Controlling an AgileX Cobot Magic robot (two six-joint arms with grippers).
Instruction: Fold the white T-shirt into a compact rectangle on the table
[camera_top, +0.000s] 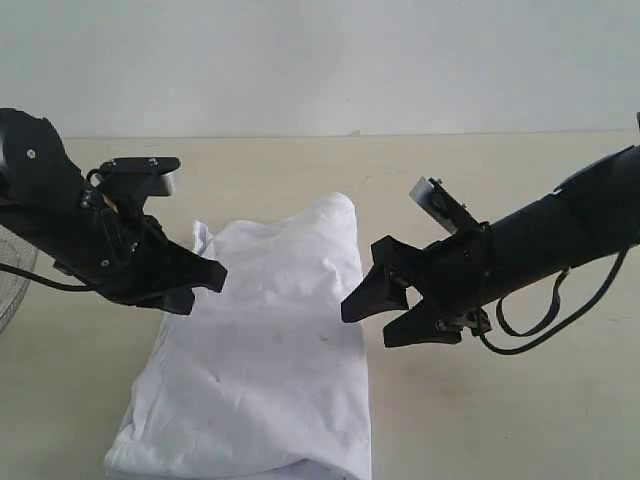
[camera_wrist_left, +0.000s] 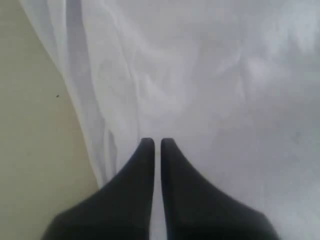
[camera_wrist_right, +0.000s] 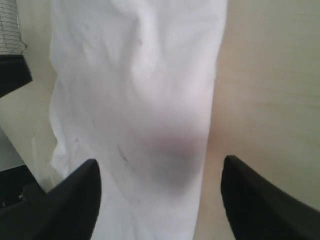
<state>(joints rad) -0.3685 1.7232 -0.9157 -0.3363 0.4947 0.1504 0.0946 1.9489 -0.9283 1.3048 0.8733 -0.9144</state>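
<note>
The white T-shirt (camera_top: 270, 340) lies plain side up as a long, wrinkled band down the middle of the table (camera_top: 500, 420). My left gripper (camera_top: 205, 285) hovers at the shirt's left edge. In the left wrist view this gripper (camera_wrist_left: 156, 142) is shut, with only a thin slit between its fingers and no cloth in them, above the shirt (camera_wrist_left: 210, 90). My right gripper (camera_top: 370, 325) stands open at the shirt's right edge. In the right wrist view its jaws (camera_wrist_right: 160, 162) are spread wide over the shirt's border (camera_wrist_right: 145, 100) and bare table (camera_wrist_right: 270, 75), holding nothing.
A round wire-mesh basket (camera_top: 8, 280) stands at the table's far left and shows again in the right wrist view (camera_wrist_right: 10, 25). Bare tabletop (camera_wrist_left: 35, 125) lies to the left of the shirt and also to its right and behind it.
</note>
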